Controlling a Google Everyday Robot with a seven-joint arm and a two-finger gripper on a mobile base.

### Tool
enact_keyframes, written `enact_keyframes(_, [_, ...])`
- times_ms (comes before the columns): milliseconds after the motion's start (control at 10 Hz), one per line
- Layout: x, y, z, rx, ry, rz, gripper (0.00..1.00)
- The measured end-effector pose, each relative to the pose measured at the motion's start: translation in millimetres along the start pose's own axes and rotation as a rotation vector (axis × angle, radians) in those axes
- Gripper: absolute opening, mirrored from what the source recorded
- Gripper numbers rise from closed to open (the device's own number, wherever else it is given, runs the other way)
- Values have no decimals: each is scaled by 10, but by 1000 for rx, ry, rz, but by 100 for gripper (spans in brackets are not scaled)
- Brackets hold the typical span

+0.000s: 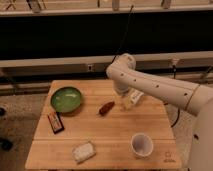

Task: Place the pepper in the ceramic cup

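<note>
**Pepper not yet picked up; cup stands empty at the front edge**

Camera view: the small dark red-brown tapered pepper [106, 108] lies flat on the light wooden slatted table [107, 135], about mid-table and well clear of every edge. The robot's two-finger gripper [129, 101] hangs well above the wood just beside the pepper, on the side away from the round green bowl [66, 99]. Its jaws stand wide apart with nothing between them, and they do not touch the pepper. The small round white ceramic cup [142, 145] sits upright near the table's front edge, well apart from the pepper, and nothing shows inside it.

By this look, none of the task is done. The grasp, the lift, the carry and the release over the cup all remain.

Room for the move seems good. The wood between pepper and cup is bare, so a straight carry should meet nothing. The flat white wrapped packet [83, 151] lies to one side of the cup, near the front edge but apart from it. The dark rectangular snack bar [55, 122] and the bowl lie on the other side of the pepper from the gripper. The thick white arm [155, 86] reaches in over the table's back corner. Because the cup stands close to the edge, a nudge during release could push it off.
</note>
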Motion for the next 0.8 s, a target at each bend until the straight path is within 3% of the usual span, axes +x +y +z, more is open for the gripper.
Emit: enact_keyframes(800, [-469,-314,214,10,-18,-180,80])
